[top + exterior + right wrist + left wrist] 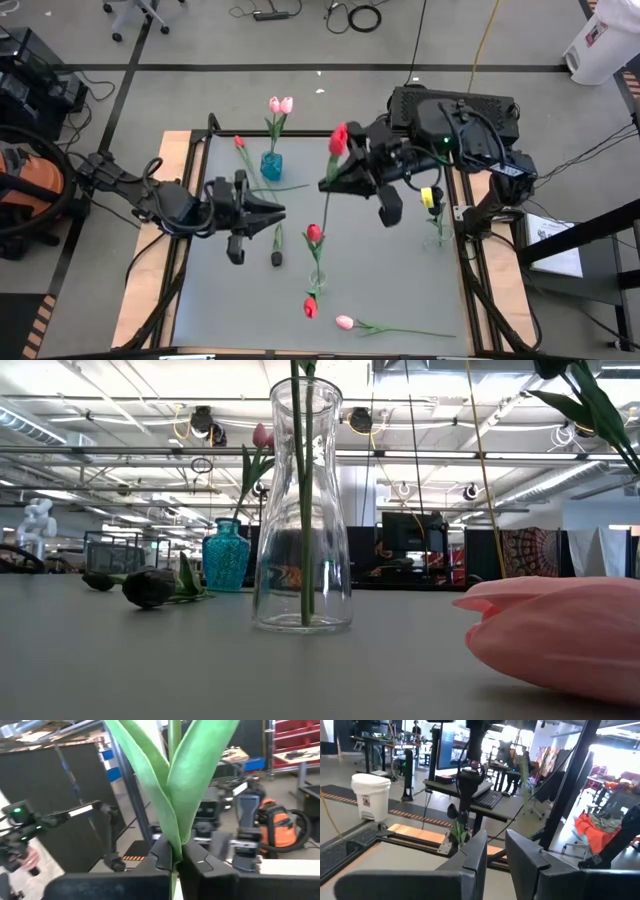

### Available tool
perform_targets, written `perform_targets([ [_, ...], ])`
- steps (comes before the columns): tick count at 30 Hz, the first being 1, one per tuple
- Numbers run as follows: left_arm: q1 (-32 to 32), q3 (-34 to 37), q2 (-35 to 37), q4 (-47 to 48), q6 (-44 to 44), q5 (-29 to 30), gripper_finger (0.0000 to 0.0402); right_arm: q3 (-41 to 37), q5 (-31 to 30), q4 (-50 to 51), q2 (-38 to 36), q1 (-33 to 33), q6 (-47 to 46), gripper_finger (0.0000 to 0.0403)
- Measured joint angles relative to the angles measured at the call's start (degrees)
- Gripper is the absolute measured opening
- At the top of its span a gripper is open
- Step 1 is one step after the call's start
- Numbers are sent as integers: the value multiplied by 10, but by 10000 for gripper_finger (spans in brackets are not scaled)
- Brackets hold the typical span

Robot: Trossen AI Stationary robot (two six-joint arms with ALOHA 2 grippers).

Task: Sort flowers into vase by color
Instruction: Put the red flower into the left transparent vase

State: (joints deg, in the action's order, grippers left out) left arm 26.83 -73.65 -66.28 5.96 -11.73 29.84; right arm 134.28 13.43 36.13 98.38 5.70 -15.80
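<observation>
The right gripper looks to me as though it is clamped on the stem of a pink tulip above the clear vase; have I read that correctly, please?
Not quite: the tulip in the right gripper is red, not pink, as the high view shows. The rest stands: the right wrist view shows the fingers shut on its green stem, and the stem hangs down towards the clear vase.

red tulip (pixel 339 138): upright, stem pinched | pink tulips (pixel 281 104): blue vase | some others lie flat, seemingly
</observation>
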Motion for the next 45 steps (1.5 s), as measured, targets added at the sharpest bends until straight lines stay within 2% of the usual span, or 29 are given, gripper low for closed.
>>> perform_targets([
  [7,1,0,0,8,0,0,76,1,-3,4,11,51,28,0],
  [14,3,0,0,9,-6,-3,76,0,-80,11,44,95,70,0],
  [24,5,0,0,11,-17,-8,76,0,-121,56,65,113,121,0],
  [33,6,0,0,12,-16,-8,76,0,-133,144,11,111,163,0],
  [38,6,0,0,12,-16,-8,76,0,-167,185,-34,109,184,0],
  [45,6,0,0,12,-17,-1,76,0,-170,271,-103,98,188,0],
])
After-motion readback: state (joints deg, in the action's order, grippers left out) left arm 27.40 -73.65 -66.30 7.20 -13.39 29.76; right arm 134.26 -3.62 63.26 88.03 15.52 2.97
